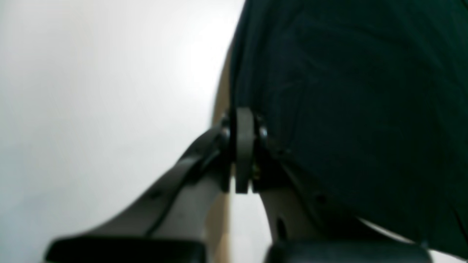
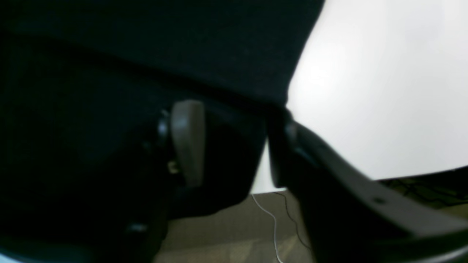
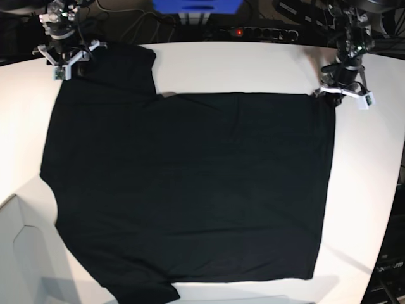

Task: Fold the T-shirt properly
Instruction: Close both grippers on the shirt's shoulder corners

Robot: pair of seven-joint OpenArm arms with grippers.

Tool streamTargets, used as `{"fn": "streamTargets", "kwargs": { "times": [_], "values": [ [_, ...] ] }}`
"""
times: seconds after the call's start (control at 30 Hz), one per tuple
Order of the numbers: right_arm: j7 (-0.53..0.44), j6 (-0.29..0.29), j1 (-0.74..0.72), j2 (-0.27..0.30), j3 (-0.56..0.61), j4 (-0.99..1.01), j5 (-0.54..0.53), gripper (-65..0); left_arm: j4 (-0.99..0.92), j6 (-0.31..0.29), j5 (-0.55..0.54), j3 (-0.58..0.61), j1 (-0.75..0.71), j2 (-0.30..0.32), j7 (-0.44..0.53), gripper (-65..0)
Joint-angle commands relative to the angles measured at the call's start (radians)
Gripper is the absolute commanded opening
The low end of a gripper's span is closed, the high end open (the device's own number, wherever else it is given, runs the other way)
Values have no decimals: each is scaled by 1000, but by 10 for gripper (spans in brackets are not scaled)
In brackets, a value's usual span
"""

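The black T-shirt (image 3: 190, 183) lies spread flat on the white table (image 3: 240, 63), plain side up, with one sleeve at the far left and one at the near left. My left gripper (image 3: 334, 92) sits at its far right corner. In the left wrist view the left gripper (image 1: 244, 153) is shut, its pads pressed together right at the T-shirt (image 1: 365, 109) edge. My right gripper (image 3: 63, 66) stands at the far left sleeve. Up close, the right gripper (image 2: 234, 142) has its fingers apart with the black T-shirt (image 2: 182, 47) cloth lying between them.
Behind the table lie a power strip (image 3: 259, 31) with a red light, a blue box (image 3: 196, 7) and cables. The table's front left corner is cut at an angle (image 3: 19, 209). Floor with thin cables (image 2: 274, 223) shows past the table edge.
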State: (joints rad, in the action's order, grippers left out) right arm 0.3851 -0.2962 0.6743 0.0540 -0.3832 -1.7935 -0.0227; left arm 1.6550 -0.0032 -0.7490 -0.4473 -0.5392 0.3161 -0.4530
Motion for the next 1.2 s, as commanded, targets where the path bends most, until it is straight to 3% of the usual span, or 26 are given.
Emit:
{"fn": "streamTargets", "kwargs": {
  "times": [0.0,0.13,0.6,0.83,1.17],
  "values": [
    [44,-11,11,4,-3,2,23,-485,15,-4,-4,-8,-2,13,20,-650],
    [44,-11,-9,4,-7,-1,23,-650,15,-4,-7,-8,-2,13,20,-650],
    [35,-11,-23,-3,-9,-214,23,-650,112,-4,-11,-78,-23,10,15,-650],
    [35,-11,-58,2,-23,-228,23,-650,119,-4,-11,-101,-12,8,15,-650],
    [45,-11,-230,4,-29,-223,27,-650,110,-4,-11,-104,93,-4,13,-650]
  ]
}}
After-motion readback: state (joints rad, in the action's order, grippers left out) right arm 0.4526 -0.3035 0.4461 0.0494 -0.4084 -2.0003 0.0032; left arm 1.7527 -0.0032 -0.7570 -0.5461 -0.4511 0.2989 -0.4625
